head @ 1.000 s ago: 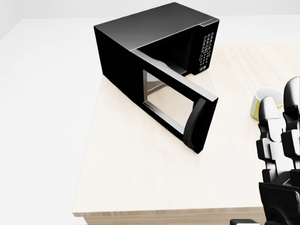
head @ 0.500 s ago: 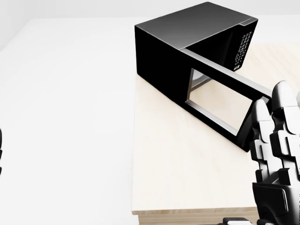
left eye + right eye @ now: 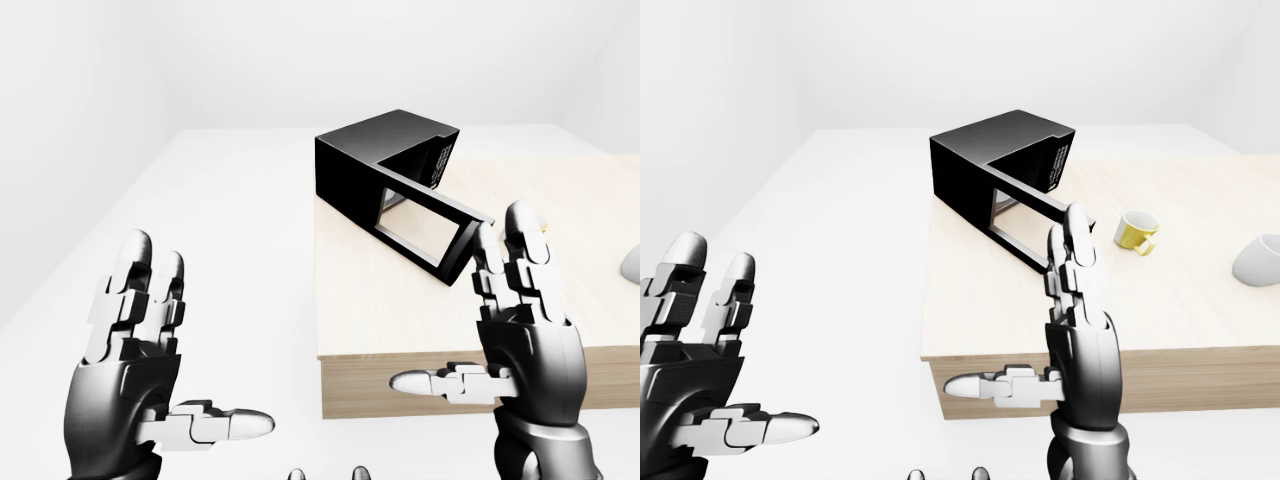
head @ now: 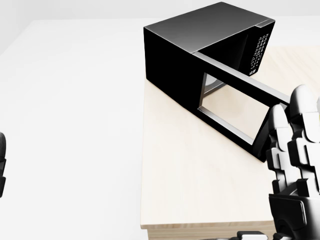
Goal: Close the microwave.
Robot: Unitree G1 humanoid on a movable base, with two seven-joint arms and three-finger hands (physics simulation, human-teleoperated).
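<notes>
The black microwave (image 4: 200, 50) stands at the left end of a pale wooden table (image 4: 190, 190). Its door (image 4: 235, 107) hangs wide open, swung out toward the lower right of the head view. My right hand (image 3: 500, 290) is open with its fingers upright, and it covers the door's free end in the head view (image 4: 295, 150). Whether it touches the door I cannot tell. My left hand (image 3: 160, 320) is open and empty, off the table's left side, far from the microwave.
A yellow mug (image 3: 1133, 230) and a white bowl (image 3: 1260, 262) stand on the table to the right of the microwave. The table's left edge (image 4: 143, 150) runs just below the microwave's left corner. White floor lies to the left.
The camera has swung left, so the microwave and table sit further right in the head view. My right hand now covers the door's end. In the last half second almost nothing moved.
</notes>
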